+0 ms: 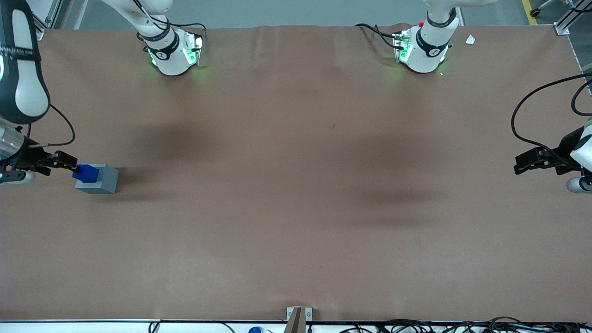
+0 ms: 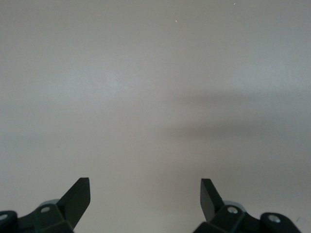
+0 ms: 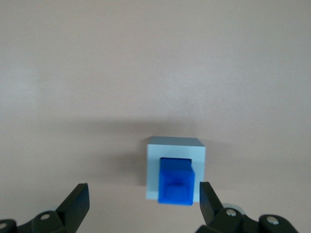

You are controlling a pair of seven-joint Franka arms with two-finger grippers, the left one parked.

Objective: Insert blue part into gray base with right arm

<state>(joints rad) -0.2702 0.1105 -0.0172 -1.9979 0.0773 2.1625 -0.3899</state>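
The gray base [image 1: 98,179] stands on the brown desk [image 1: 296,208] close to the edge at the working arm's end, roughly midway between the desk's front-camera edge and the edge where the arm pedestals are mounted. The blue part [image 1: 86,173] sits upright in the socket in the base's top, its upper portion standing proud of the gray block. The wrist camera confirms this: the blue part [image 3: 177,187] is seated within the gray base [image 3: 175,162], gray rim visible around it.

The right arm [image 1: 21,69] hangs over the desk edge at its own end. Its gripper [image 1: 62,162] is well above the blue part, above desk level, and not gripping it. In the wrist camera the fingers [image 3: 77,204] are spread wide, wider than the gray base, with the block between and ahead of them and nothing held.

The base throws a soft shadow across the desk toward the parked arm's end.
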